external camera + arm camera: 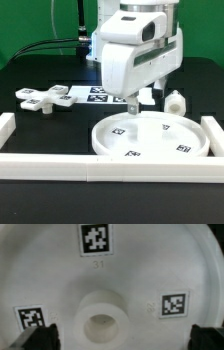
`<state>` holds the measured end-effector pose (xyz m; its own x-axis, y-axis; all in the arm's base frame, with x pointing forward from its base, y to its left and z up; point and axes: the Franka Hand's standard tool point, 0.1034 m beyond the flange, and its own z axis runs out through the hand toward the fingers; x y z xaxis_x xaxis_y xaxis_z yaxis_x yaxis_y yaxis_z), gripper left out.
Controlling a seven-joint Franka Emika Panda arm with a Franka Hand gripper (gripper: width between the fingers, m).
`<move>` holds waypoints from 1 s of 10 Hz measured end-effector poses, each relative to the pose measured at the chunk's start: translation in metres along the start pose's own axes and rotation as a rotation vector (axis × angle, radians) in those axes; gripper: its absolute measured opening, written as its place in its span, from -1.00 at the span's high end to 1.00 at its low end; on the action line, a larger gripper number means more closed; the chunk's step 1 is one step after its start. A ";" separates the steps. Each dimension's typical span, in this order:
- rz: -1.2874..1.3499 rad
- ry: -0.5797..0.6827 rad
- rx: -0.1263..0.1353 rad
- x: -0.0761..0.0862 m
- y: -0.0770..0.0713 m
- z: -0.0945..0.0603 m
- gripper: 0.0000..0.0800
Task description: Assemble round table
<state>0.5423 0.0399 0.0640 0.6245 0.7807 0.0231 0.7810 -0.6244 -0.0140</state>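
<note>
The large rimmed round disc [150,138] lies flat on the black table in front of the arm. In the wrist view the disc [110,280] fills the picture, with its tags and its raised centre socket [100,321]. My gripper [132,103] hangs just above the disc's far part. In the wrist view the gripper [122,339] is open, its dark fingertips [40,339] far apart, nothing between them. The short cylindrical post [176,101] stands on the exterior view's right, behind the disc. The cross-shaped piece [45,97] lies on the exterior view's left.
The marker board [100,93] lies flat behind the gripper. White border rails run along the front [110,167], the exterior view's left [6,124] and the exterior view's right [213,130]. A green wall and cables stand at the back.
</note>
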 end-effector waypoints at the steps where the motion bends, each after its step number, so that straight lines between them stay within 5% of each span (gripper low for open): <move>1: -0.006 0.005 -0.005 0.003 -0.002 0.000 -0.62; 7: 0.146 0.006 0.002 0.005 -0.005 0.002 -0.62; 10: 0.615 -0.001 0.028 0.008 -0.032 0.004 -0.62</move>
<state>0.5224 0.0659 0.0604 0.9607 0.2775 0.0013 0.2772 -0.9595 -0.0509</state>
